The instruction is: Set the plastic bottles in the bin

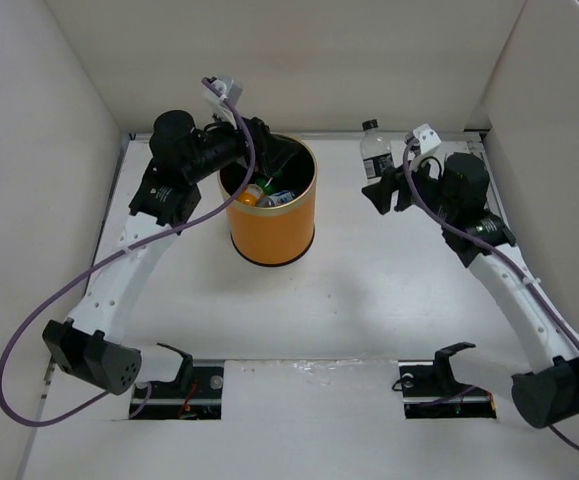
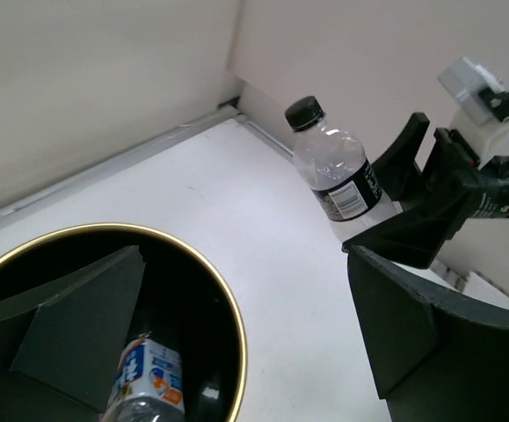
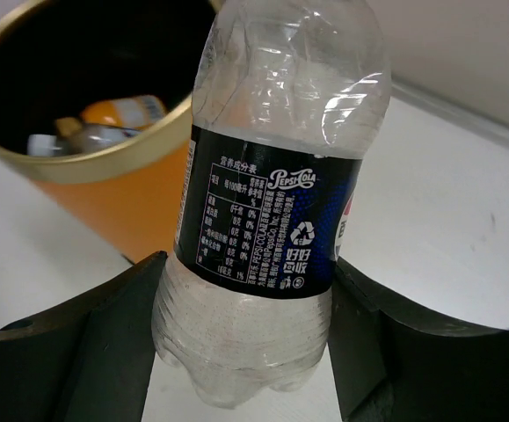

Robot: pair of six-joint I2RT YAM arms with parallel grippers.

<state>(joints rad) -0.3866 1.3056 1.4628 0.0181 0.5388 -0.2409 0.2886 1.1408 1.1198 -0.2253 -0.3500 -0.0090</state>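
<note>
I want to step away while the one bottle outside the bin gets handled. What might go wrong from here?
1. The right gripper holds the clear bottle low on its body; a tall, thin bottle may tip or slip when moved.
2. The left gripper hangs open over the mouth of the bin, so the arms may collide, or the bottle may be blocked, at the drop.

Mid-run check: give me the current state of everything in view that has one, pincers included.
Bin: upright, open-topped, bottles inside.
Orange bottle: inside the bin.
White-blue label bottle: inside the bin.
Black-capped bottle: held above the table, capped, outside the bin.
Left pincer: open, over the bin mouth.
Right pincer: fingers hold the black-capped bottle.
</note>
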